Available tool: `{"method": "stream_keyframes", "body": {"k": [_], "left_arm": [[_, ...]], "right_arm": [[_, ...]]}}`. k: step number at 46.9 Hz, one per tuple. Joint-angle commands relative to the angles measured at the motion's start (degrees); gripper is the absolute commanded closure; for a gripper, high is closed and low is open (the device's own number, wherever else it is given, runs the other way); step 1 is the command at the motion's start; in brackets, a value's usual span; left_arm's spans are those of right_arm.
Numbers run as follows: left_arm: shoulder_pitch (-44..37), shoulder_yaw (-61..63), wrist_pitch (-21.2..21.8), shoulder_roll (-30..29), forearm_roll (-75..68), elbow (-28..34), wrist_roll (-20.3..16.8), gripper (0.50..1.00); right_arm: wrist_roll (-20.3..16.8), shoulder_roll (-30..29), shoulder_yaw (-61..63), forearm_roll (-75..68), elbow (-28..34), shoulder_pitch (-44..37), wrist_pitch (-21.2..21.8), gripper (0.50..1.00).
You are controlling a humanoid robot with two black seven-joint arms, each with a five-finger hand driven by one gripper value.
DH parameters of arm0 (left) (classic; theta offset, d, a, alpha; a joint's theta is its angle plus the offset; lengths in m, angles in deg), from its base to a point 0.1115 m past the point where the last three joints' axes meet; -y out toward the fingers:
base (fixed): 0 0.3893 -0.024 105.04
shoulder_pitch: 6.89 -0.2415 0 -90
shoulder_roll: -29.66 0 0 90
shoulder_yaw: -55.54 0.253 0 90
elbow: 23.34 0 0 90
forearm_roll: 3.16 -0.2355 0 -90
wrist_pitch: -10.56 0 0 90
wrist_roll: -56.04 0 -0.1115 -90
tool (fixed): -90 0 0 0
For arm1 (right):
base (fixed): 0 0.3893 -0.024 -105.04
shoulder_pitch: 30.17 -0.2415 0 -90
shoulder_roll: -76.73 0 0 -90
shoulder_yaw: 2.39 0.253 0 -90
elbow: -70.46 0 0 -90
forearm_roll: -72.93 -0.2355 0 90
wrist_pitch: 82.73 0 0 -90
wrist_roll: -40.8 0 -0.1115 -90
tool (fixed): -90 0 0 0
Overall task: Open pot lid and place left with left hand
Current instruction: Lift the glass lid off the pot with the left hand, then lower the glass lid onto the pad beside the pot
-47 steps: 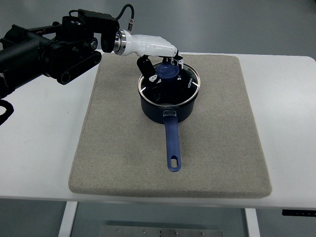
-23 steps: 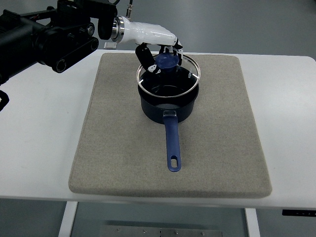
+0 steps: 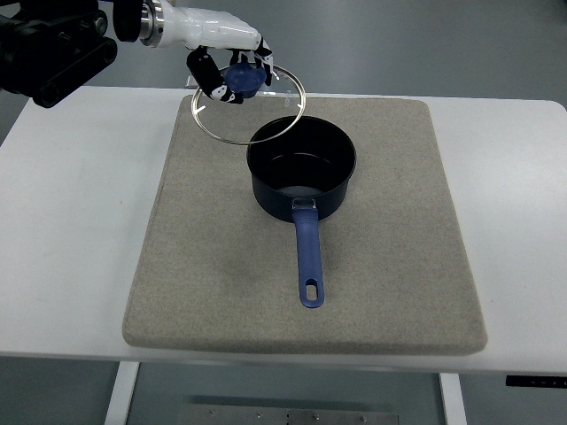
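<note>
Gripping lid (image 3: pixel 249 104) knob, left hand (image 3: pixel 221 64) fingers curled, lid aloft overlapping open pot (image 3: pixel 301 170) rim, grey mat (image 3: pixel 221 266) beneath

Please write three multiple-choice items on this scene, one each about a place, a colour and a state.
1. Where is the glass lid?
A. Seated on the pot
B. Held up, left of the pot's far rim
C. Lying on the mat by the handle

2. What colour is the pot?
A. Dark blue
B. Red
C. Yellow

3. What is the left hand doing?
A. Resting open on the table
B. Gripping the pot handle
C. Grasping the lid's blue knob

Answers:
1. B, the lid hangs off the pot, its edge overlapping the far-left rim.
2. A, body and long handle are both dark blue.
3. C, its fingers curl round the knob.
</note>
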Motion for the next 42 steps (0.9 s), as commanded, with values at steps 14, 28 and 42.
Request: {"method": "stream_keyframes", "body": {"k": [14,28,42], "left_arm": [[-5.81,4.74,1.76,-1.79,0.79,5.98,0.0,1.0],[-10.47,4.65,6.5,-1.09,1.14,7.21,0.0,1.0],[-14.16,4.65,12.31,1.46,1.84,7.83,0.0,0.621]], "right_arm": [[0.0,0.0,-0.05,-0.09,0.0,0.0,0.02,0.583],[0.0,0.0,-0.05,0.0,0.0,0.0,-0.07,0.583],[0.0,0.0,0.04,0.0,0.0,0.0,-0.07,0.583]]}}
